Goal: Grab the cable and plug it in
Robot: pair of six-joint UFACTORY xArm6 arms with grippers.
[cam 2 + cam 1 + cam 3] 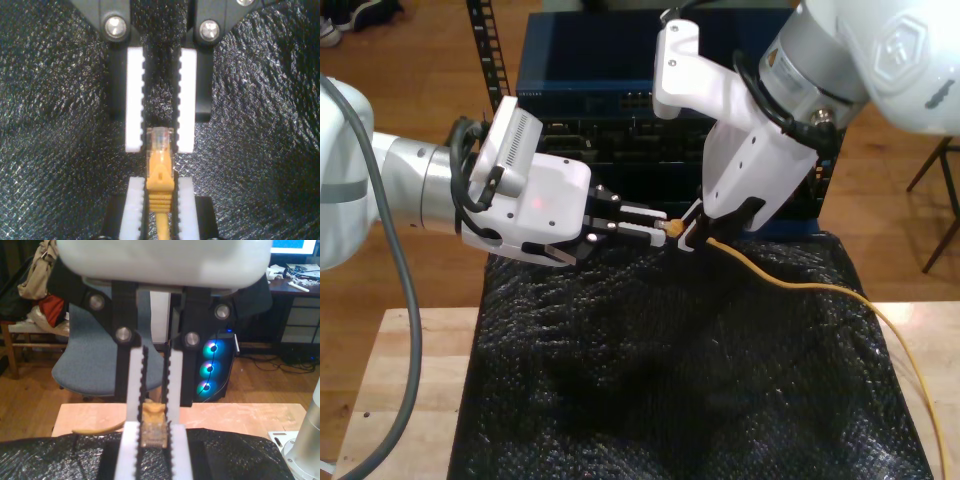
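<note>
My second pincer [160, 182], on the arm at the exterior view's right, reaches down at a slant, and its white toothed fingers [134, 205] are clamped tight on the yellow boot of the cable [160, 175]. The cord trails off toward the exterior view's right, over the crinkled black mat [670, 380] and out past the pale wooden surface [410, 360]. The clear plug [160, 137] is held up in the air above the mat, poking forward out of that grip. Meeting it head-on is my first pincer [156, 426], on the arm lying level at the exterior view's left. Its two fingers sit narrowly parted, one close on each side of the plug's tip, and I cannot tell whether they are actually pressing on it. A blue rack unit [590, 80] stands just behind the two pincers.
</note>
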